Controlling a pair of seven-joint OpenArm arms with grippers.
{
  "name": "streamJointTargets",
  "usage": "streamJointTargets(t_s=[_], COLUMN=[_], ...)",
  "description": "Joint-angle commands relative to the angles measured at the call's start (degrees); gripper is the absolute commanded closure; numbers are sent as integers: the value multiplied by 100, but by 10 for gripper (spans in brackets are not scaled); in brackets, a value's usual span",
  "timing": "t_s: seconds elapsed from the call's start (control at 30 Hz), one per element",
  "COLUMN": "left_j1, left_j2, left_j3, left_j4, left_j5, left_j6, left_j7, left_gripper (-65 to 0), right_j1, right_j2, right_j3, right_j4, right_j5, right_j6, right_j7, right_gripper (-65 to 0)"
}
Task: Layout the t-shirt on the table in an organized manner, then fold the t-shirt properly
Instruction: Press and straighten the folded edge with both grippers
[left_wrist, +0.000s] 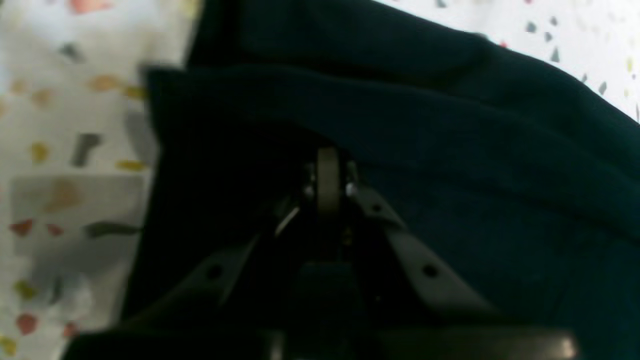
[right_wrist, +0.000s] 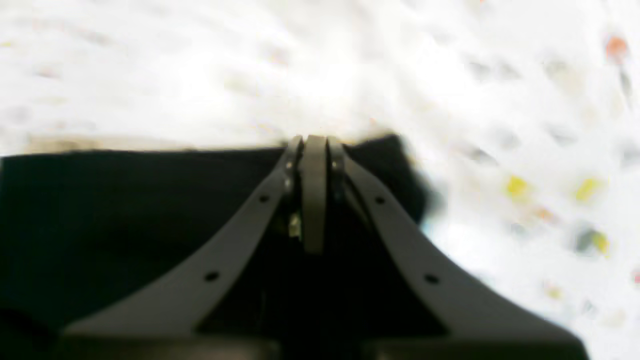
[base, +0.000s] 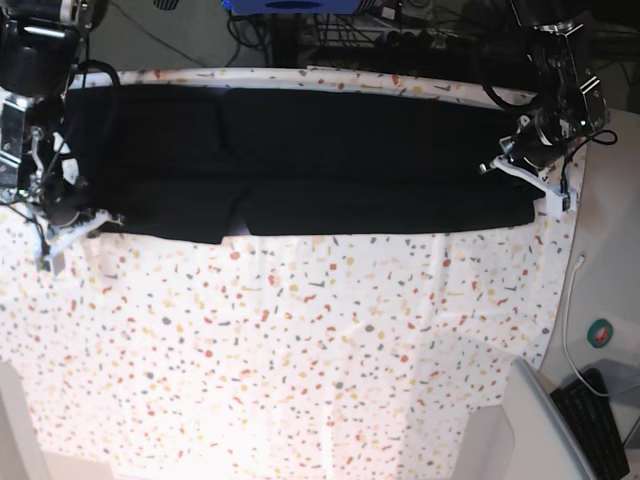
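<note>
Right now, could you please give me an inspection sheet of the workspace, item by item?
Surface: table clad in white speckled cloth, mostly bare on the near side.
Job's things: t-shirt, black, lying as a long folded band across the far side.
Clutter: nothing seen on the table.
End effectors: left end effector shut on the t-shirt at one end of the band; right end effector shut on the t-shirt's edge at the other end.
Cables: white cable on the grey side surface; dark cables behind the table.
Surroundings: keyboard and a round green-and-red thing beside the table.
</note>
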Motion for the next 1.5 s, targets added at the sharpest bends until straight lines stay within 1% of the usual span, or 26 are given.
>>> streamJointTargets(t_s=[0.0,0.07,0.2,0.27,0.37,0.43,0.53,0.57,0.6,0.63,0.7,0.73,0.8,0.83,0.87,0.9,0.93,0.97,1.03,1.1,1.2,1.37,1.47], left_j1=[-26,-26,-61,-35,97,159,132,115,115,115,106,97,36,-35,-114,-193,-272,-325,-421,-483,-597,-676,-685], left_j2=[-90,-99,-99,-99,-99,-187,-213,-213,-213,-213,-213,-213,-213,-213,-222,-283,-398,-442,-468,-477,-459,-459,-433], left_j3=[-31,-31,-31,-40,-110,-286,-761,-910,-1095,-1288,-1596,-1728,-1886,-1930,-1947,-1947,-1930,-1912,-1903,-1895,-1807,-1209,-1147], left_j4=[38,20,82,257,785,1145,1356,1400,1453,1462,1400,1312,1049,864,574,240,-121,-411,-929,-1193,-1404,-1562,-1571], left_j5=[-46,-46,-46,-55,-90,-108,-108,-116,-116,-116,-116,-116,-116,-108,-90,-55,-90,-99,-99,-55,-55,-64,-73], left_j6=[-6,-6,-6,-6,-6,-6,-32,-111,-313,-595,-1245,-1606,-2230,-2410,-2410,-2410,-2410,-2410,-2410,-2410,-2410,-2410,-2410], left_j7=[-105,-105,-105,-97,35,167,281,290,290,290,290,281,255,255,246,220,150,35,-264,-439,-501,-545,-545], left_gripper=[0,0,0,0,0,0,0,0,0,-15,-202,-311,-482,-545,-597,-632,-647,-647,-645,-645,-645,-645,-643], right_j1=[93,67,-4,-91,-408,-663,-971,-1015,-1032,-1041,-1041,-1058,-1076,-1076,-1076,-1076,-1076,-1076,-1076,-1085,-1085,-1085,-1094], right_j2=[76,120,129,111,94,15,-21,-21,-21,-21,-21,-21,-21,-21,-21,-21,-21,-21,-21,-21,-21,-29,-29], right_j3=[25,25,25,25,25,25,25,16,16,16,7,-2,-19,-19,-19,-19,-19,-28,-28,-28,-28,-37,-37], right_j4=[-58,-137,-75,215,1067,1665,2386,2474,2500,2474,2465,2465,2465,2448,2413,2369,2342,2316,2307,2307,2307,2307,2307], right_j5=[44,44,62,71,71,71,71,71,71,71,53,53,53,53,53,53,53,53,53,53,44,44,44], right_j6=[17,-9,0,0,0,0,0,0,0,0,0,0,0,0,0,0,0,0,0,0,0,0,0], right_j7=[184,369,413,413,413,413,413,413,413,413,413,413,413,413,413,413,413,413,413,413,413,413,413], right_gripper=[0,0,0,0,0,0,0,0,0,0,0,0,0,0,0,0,0,0,0,0,0,0,0])
